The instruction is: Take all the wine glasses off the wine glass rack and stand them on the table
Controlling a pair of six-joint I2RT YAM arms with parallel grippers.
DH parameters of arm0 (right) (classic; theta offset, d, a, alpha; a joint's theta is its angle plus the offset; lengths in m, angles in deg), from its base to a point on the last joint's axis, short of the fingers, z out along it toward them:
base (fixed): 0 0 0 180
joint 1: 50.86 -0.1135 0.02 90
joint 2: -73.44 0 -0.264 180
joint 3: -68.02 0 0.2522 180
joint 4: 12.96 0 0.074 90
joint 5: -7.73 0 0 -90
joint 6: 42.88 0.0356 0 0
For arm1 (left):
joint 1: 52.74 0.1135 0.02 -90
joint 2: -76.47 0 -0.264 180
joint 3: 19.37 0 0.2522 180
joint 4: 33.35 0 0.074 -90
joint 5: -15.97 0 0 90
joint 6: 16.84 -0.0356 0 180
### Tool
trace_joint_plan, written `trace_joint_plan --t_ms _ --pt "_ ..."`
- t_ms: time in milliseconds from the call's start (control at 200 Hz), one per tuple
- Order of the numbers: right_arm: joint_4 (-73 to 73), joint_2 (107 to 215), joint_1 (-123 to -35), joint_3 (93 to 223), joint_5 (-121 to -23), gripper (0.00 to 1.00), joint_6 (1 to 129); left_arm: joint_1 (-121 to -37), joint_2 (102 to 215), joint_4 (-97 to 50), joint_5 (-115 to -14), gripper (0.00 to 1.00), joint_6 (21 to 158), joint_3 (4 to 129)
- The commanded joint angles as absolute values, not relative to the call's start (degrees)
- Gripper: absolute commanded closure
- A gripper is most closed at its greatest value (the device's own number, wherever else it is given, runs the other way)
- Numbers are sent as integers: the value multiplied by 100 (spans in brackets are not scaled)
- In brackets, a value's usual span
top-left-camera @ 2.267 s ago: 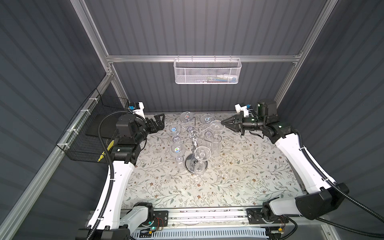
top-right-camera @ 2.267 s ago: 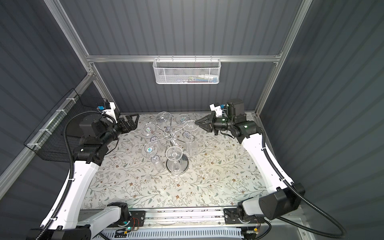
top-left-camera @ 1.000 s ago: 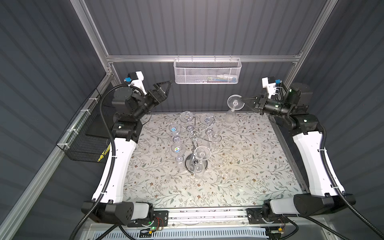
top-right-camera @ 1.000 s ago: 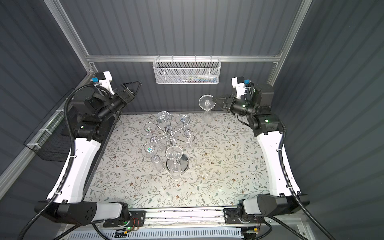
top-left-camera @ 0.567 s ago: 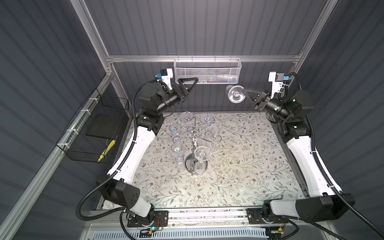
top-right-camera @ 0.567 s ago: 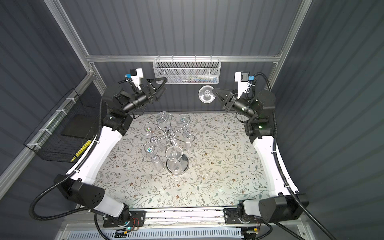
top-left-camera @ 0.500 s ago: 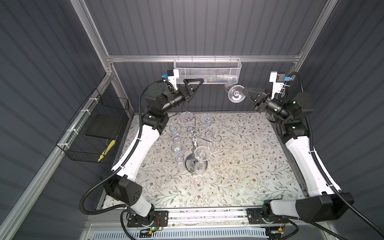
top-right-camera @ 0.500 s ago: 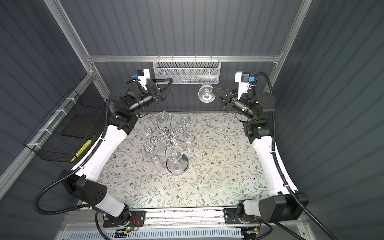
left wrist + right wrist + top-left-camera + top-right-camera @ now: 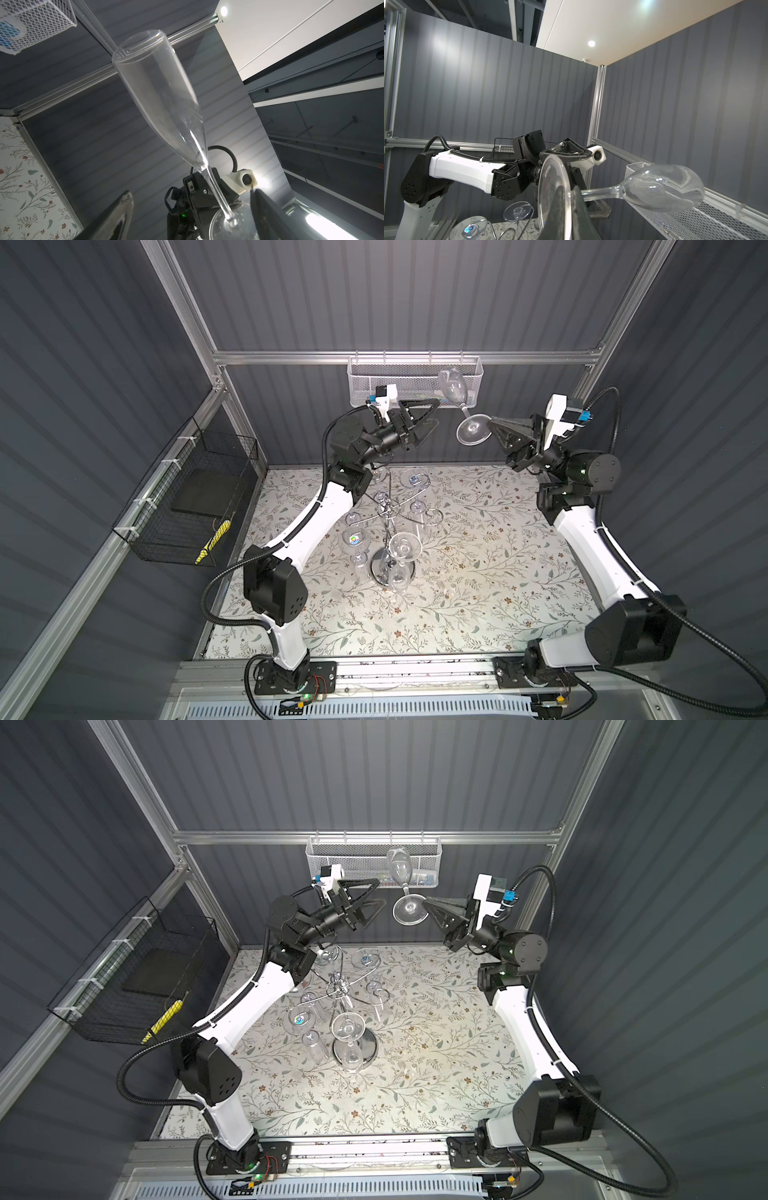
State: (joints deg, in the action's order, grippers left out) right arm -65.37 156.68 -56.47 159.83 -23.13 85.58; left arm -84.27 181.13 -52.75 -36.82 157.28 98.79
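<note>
Wine glass [image 9: 453, 391] raised; perhaps five remain.

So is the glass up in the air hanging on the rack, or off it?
Off. The right gripper holds the glass by its foot near the white basket; the rack stands on the table below, apart.
</note>
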Motion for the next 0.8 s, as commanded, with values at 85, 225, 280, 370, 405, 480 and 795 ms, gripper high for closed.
trace_joint_plan --t_ms 85,225,280,370,405,480,795 --pt "-8387 16040 -5664 16071 -2252 100 8964 -8757 18292 -5884 -3472 12 16052 10260" --pt "-8388 16115 -5740 16093 -2251 100 8794 -8909 18419 -5958 -3465 15 16218 10381" --pt "-8391 16130 -5779 16089 -2242 100 8741 -8943 18435 -5919 -3499 18 16169 10391" --pt "-8390 16129 -5846 16071 -2206 100 8656 -8983 18486 -5896 -3506 24 16165 10416" --pt "-8384 16124 -5868 16062 -2204 100 8627 -8987 18507 -5896 -3526 26 16183 10417" --pt "-8390 16128 -5910 16054 -2187 100 8576 -8991 18509 -5955 -3617 32 16222 10367" --pt "-8388 16044 -5922 15888 -2131 100 8448 -8988 18519 -6123 -3773 62 16337 10321"
